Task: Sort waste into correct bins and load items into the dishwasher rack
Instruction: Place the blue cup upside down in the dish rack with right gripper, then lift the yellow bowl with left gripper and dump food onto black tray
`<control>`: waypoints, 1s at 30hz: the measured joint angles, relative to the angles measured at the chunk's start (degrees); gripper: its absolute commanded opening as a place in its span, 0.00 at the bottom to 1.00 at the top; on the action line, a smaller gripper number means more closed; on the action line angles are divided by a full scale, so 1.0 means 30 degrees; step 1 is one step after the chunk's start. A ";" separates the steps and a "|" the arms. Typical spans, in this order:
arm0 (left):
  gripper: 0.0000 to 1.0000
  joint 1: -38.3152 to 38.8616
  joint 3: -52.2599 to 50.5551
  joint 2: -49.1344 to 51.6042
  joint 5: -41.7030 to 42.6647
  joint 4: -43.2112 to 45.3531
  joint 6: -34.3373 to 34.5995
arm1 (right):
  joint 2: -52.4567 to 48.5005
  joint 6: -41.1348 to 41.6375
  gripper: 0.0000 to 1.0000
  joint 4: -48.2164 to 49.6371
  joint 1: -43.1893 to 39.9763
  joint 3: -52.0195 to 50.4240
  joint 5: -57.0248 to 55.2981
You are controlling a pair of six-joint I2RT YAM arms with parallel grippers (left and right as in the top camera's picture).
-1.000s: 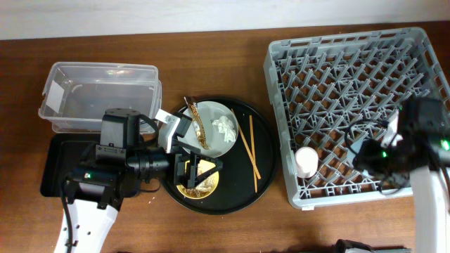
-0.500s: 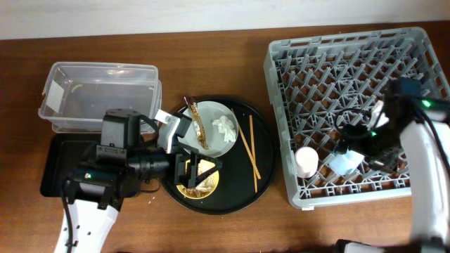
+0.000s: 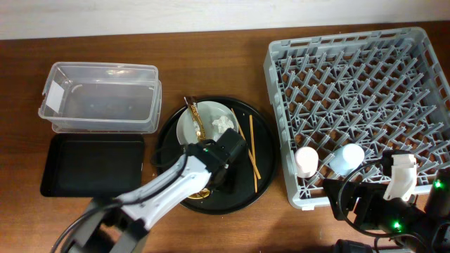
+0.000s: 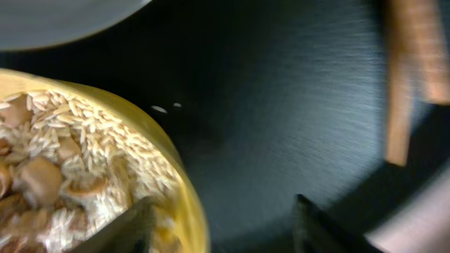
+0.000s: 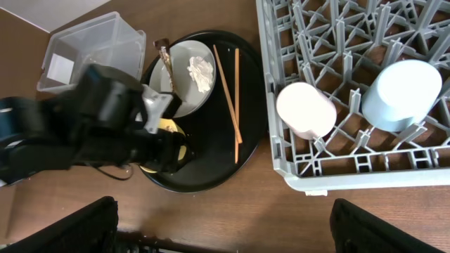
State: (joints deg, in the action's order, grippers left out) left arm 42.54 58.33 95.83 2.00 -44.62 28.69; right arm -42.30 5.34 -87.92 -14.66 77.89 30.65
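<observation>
Blue cup (image 3: 348,157) now set in dishwasher rack (image 3: 351,77), lower right, beside pink cup (image 3: 306,161); right gripper (image 5: 221,207) withdrawn, fingers spread, empty. Left gripper (image 4: 221,207) down at yellow bowl (image 4: 179,179), lower centre, fingers spread astride rim. Risk: rim pinch slips, bowl tilts, rice scraps (image 4: 49,176) spill.

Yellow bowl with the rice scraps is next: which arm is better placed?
Left. The left claw is open right at the rim of the yellow bowl on the round black tray. The right claw, also open, hangs beyond the near edge of the rack, farther from the bowl.
</observation>
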 measured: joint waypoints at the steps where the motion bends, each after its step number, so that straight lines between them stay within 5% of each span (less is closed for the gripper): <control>1: 0.09 0.0000 -0.0036 0.0561 -0.0204 0.0197 0.0350 | 0.0000 0.0000 0.96 0.0007 0.0000 -0.0007 0.0036; 2: 0.01 -0.0007 -0.0036 0.0831 -0.0277 0.0379 0.0590 | 0.0000 0.0007 0.96 0.0015 0.0000 -0.0007 0.0044; 8: 0.00 0.0029 0.0080 0.0663 -0.0947 0.0051 0.0874 | 0.0000 0.0015 0.96 0.0007 0.0000 -0.0022 0.0051; 14: 0.00 -0.2251 0.2506 -0.2790 0.0984 -0.4779 -0.1523 | 0.0000 0.0000 0.96 0.0000 0.0000 -0.0044 0.0051; 18: 0.01 -0.9683 0.3133 -0.5916 0.6834 -0.5989 -0.6266 | 0.0000 0.0007 0.96 -0.0015 0.0000 -0.0044 0.0051; 23: 0.00 -1.9955 0.3104 -0.3453 1.3136 -0.7424 -1.2954 | -0.0007 0.0015 0.96 0.0015 0.0000 -0.0058 0.0051; 30: 0.00 -2.6665 0.3016 0.2645 2.2571 -1.0863 -2.2178 | 0.0000 0.0007 0.96 0.0022 0.0000 -0.0058 0.0051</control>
State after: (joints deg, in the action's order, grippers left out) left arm -37.45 67.37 103.77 69.71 -77.21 -37.85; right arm -42.30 5.37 -87.85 -14.66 77.71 30.81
